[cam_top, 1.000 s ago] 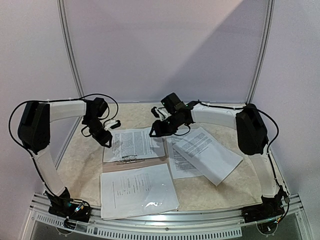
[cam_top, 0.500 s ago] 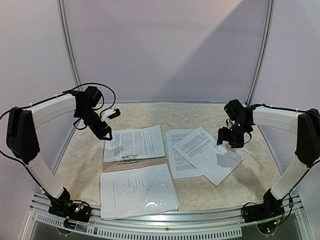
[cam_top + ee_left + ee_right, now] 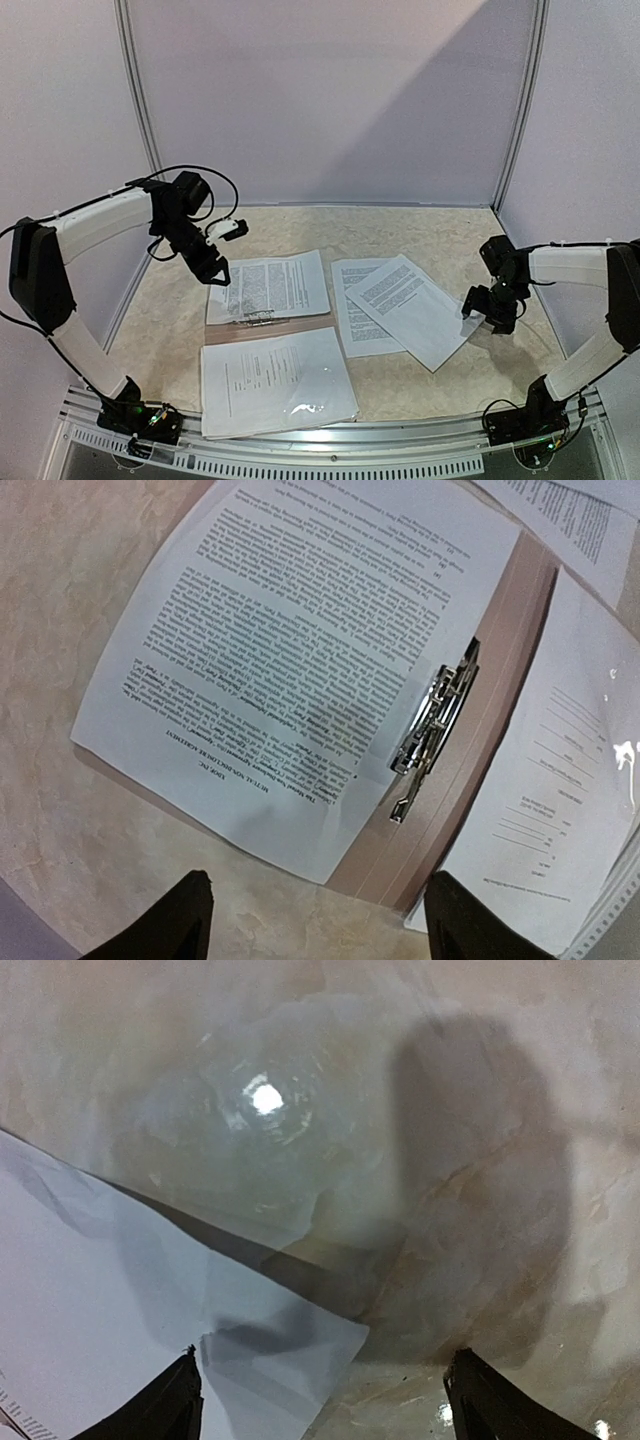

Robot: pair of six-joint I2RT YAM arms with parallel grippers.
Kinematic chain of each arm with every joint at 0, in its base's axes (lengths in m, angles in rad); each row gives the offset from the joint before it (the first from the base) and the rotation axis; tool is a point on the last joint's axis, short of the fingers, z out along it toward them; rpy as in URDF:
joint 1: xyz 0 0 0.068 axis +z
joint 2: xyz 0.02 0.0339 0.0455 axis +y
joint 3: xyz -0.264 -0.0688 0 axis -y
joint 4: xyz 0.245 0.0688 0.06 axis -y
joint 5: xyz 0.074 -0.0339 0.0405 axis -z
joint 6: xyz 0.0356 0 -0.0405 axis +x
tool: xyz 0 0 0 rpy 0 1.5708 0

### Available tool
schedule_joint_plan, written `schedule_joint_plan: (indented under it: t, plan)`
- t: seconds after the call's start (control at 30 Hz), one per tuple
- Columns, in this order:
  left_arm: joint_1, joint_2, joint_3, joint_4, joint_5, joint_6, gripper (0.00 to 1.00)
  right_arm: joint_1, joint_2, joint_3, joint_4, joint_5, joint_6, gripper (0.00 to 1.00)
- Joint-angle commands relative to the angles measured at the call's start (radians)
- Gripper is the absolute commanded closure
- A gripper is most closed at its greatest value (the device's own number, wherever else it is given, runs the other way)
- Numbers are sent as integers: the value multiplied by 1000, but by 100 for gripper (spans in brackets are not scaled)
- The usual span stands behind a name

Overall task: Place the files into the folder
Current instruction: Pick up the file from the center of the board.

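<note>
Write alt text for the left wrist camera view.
A white printed sheet lies on the open taupe folder, one edge at its metal clip. A sleeved sheet lies beyond the clip. The left tool hangs open at the bottom edge, holding nothing, above the marbled table.

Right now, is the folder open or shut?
Open. The folder lies flat with its inside facing up: the metal clip is exposed, and a printed sheet rests on it beside the clip.
</note>
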State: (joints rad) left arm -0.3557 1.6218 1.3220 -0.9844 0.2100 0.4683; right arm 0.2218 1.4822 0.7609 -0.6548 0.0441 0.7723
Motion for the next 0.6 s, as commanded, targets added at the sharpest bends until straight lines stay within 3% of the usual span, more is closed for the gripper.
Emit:
schedule_joint_plan:
  t: [0.0, 0.4, 0.57]
  plan:
    - [-18, -24, 2, -13, -12, 9, 26, -64, -29, -114, 228, -142, 65, 16]
    - [-26, -46, 5, -22, -43, 7, 26, -190, -13, -346, 641, -435, 247, 29]
    - [-26, -55, 3, -26, -50, 8, 26, -193, -21, -361, 610, -436, 254, 30]
